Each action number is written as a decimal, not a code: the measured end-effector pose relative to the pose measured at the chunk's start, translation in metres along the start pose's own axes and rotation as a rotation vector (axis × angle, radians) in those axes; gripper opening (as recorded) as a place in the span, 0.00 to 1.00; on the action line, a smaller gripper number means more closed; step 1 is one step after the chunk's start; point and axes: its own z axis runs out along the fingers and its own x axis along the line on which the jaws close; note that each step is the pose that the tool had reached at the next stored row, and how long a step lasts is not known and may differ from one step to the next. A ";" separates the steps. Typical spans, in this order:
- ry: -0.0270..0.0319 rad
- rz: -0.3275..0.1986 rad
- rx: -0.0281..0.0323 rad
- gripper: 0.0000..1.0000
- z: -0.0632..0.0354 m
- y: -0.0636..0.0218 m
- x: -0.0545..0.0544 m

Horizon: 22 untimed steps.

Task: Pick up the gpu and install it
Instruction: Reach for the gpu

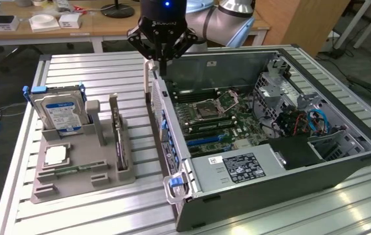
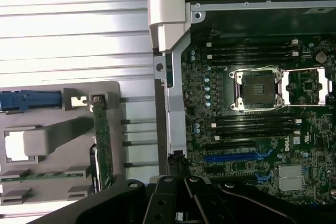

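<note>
The pincer (image 1: 161,66) hangs at the far end of the open computer case (image 1: 270,200), right above its side wall. Its fingers are pressed together with nothing between them. The graphics card (image 1: 116,134) is not in its grasp. It stands on its long edge in a slot of the grey holder tray (image 1: 48,191) on the table (image 1: 93,215). That puts it on the exterior view's left of the case, well apart from the pincer and nearer the camera. Beside it in the same tray a hard drive (image 1: 61,112) with a blue label stands upright, and a processor chip (image 1: 54,155) lies flat in front of the drive. From the wrist view the pincer (image 2: 178,169) looks down on the case wall. The card (image 2: 102,150) shows edge-on in the tray (image 2: 37,86) to one side, and the motherboard (image 2: 252,129) with its open processor socket (image 2: 257,90) lies on the other.
</note>
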 end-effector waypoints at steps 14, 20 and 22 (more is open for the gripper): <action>0.0003 0.000 0.0001 0.10 0.0004 -0.0018 0.021; 0.0004 0.000 0.0000 0.10 0.0006 -0.0025 0.030; 0.0005 0.000 0.0000 0.10 0.0006 -0.0028 0.033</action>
